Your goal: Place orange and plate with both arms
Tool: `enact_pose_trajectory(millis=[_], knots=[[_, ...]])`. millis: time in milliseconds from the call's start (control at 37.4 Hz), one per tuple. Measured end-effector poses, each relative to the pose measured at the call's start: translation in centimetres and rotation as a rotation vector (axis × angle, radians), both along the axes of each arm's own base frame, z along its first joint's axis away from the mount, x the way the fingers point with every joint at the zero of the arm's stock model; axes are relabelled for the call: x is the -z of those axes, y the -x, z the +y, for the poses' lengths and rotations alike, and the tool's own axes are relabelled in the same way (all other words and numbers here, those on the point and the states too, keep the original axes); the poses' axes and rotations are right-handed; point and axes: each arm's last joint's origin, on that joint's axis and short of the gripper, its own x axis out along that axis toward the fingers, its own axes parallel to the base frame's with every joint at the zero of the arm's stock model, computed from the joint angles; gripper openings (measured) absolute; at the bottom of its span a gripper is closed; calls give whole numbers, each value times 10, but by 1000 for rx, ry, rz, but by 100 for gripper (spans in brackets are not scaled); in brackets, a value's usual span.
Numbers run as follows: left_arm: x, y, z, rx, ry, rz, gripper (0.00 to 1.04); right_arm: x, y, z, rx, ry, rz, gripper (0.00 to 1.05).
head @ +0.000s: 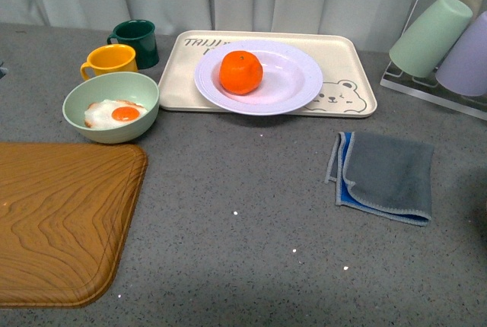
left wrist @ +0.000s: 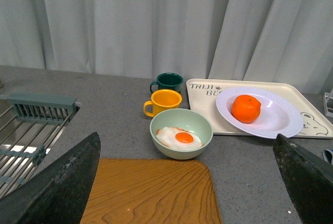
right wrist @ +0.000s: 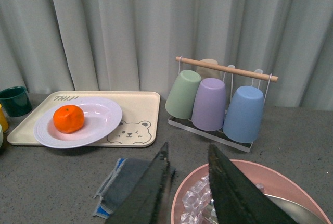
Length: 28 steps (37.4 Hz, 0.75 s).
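Observation:
The orange [head: 241, 71] lies in the white plate [head: 293, 82], which rests on the cream bear-print tray [head: 346, 65] at the back of the counter. Both also show in the left wrist view, orange [left wrist: 246, 108] on plate [left wrist: 281, 117], and in the right wrist view, orange [right wrist: 68, 118] on plate [right wrist: 101, 117]. Neither arm shows in the front view. My left gripper [left wrist: 187, 182] is open and empty above the wooden board [left wrist: 151, 193]. My right gripper [right wrist: 188, 153] is slightly open and empty above a pink bowl [right wrist: 244, 174].
A pale green bowl with a fried egg [head: 111, 106], a yellow mug [head: 111, 59] and a dark green mug [head: 138, 42] stand left of the tray. A grey-blue cloth [head: 384, 173] lies right of centre. A cup rack [right wrist: 221, 99] stands at the back right. A sink grid [left wrist: 31, 130] is far left.

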Motion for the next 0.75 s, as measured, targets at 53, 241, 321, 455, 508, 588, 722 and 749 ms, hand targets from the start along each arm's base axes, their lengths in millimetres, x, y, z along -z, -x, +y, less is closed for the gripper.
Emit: enact_pose_trajectory(millis=[53, 241, 321, 455, 508, 588, 722, 749], knots=[[0, 0, 0, 0, 0, 0, 98, 0, 0, 0, 0, 0, 0, 36], [0, 0, 0, 0, 0, 0, 98, 0, 0, 0, 0, 0, 0, 64], [0, 0, 0, 0, 0, 0, 98, 0, 0, 0, 0, 0, 0, 77], [0, 0, 0, 0, 0, 0, 98, 0, 0, 0, 0, -1, 0, 97], [0, 0, 0, 0, 0, 0, 98, 0, 0, 0, 0, 0, 0, 94], [0, 0, 0, 0, 0, 0, 98, 0, 0, 0, 0, -1, 0, 95], [0, 0, 0, 0, 0, 0, 98, 0, 0, 0, 0, -1, 0, 95], [0, 0, 0, 0, 0, 0, 98, 0, 0, 0, 0, -1, 0, 95]])
